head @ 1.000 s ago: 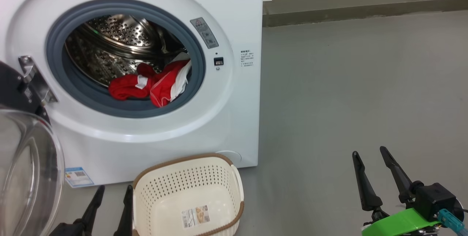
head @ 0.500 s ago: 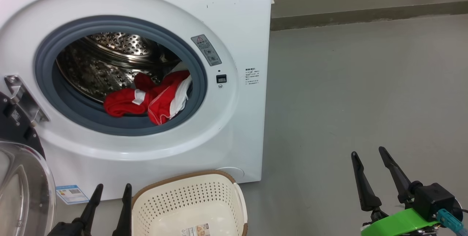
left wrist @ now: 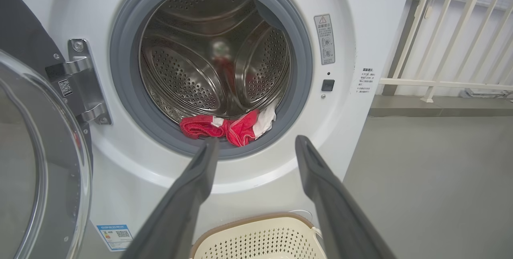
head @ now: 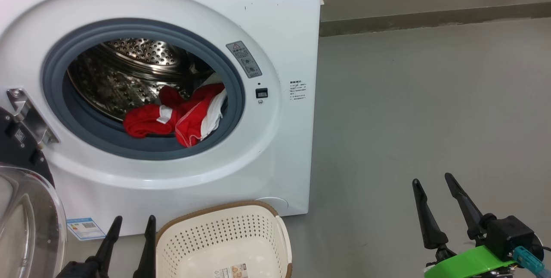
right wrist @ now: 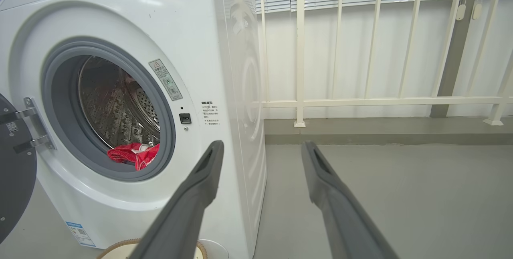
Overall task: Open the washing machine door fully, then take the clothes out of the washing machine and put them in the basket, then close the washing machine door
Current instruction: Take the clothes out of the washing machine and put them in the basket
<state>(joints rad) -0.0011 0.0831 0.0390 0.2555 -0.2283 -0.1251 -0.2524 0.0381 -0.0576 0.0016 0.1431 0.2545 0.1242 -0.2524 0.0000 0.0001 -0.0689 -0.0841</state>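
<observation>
Clothes point(head: 176, 118): left gripper point(head: 134, 218) jaws are standing released and empty at lower left, beside the basket point(head: 206, 210); the red bundle is lying directly above them, stretching left-right, at the drum lip of the washing machine point(head: 275, 32). Right gripper point(head: 431, 179), likewise spread, is sitting farther off, lower right.

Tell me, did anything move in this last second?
Both grippers rose together with the head camera, so the whole scene sits lower in its picture; the things themselves did not move. Nothing was taken hold of or let go. The left gripper and right gripper stay open and empty, the clothes lie in the washing machine, its door hangs open, and the basket stands in front.
</observation>
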